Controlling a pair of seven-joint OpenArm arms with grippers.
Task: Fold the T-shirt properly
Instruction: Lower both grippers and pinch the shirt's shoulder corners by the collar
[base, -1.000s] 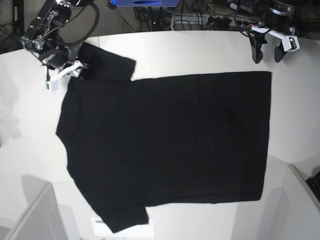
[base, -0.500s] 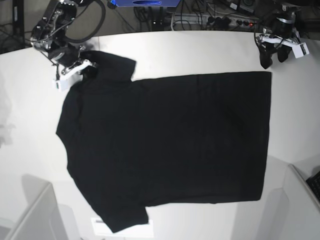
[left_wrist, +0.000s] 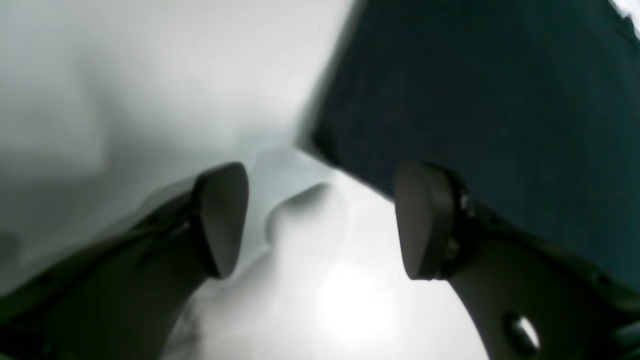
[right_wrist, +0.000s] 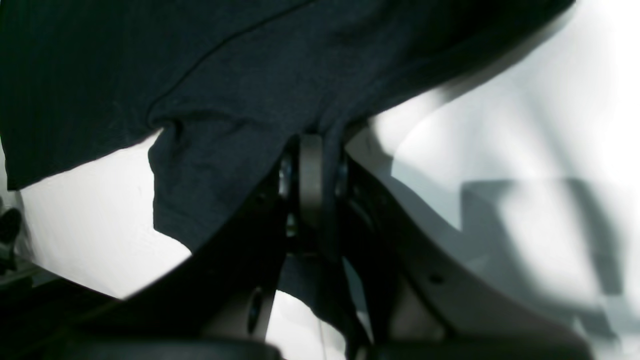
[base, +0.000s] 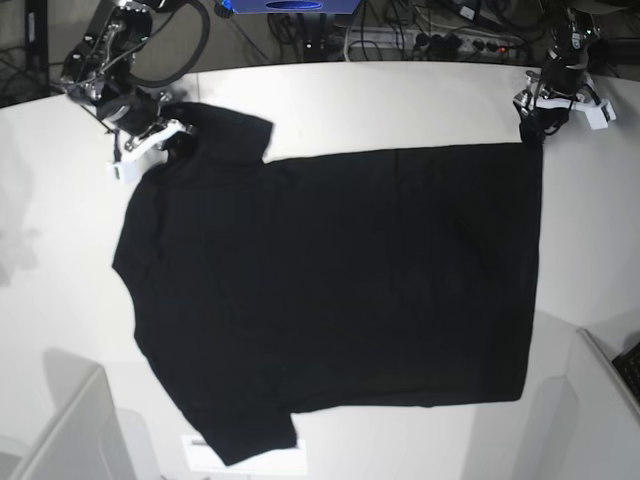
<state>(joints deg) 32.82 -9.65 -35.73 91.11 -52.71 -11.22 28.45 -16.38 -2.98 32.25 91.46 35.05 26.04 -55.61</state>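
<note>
The black T-shirt (base: 330, 280) lies spread flat on the white table (base: 400, 100), plain side up, sleeves to the left and hem to the right. At the far left sleeve, my right gripper (base: 172, 140) is shut on the cloth. In the right wrist view its fingers (right_wrist: 310, 185) pinch a fold of the T-shirt (right_wrist: 225, 75), which bunches up around them. My left gripper (base: 536, 124) hangs at the hem's far right corner. In the left wrist view it (left_wrist: 322, 220) is open and low over the table, with the T-shirt (left_wrist: 475, 100) corner just ahead and under one finger (left_wrist: 425, 220).
Cables and a power strip (base: 470, 42) run along the table's far edge. White bins stand at the near left (base: 70, 430) and near right (base: 600, 410) corners. A white slip (base: 200, 452) peeks out beside the near sleeve.
My right gripper has moved onto the far sleeve and shut on the cloth. The left arm has come down toward the hem's far corner, still open.
</note>
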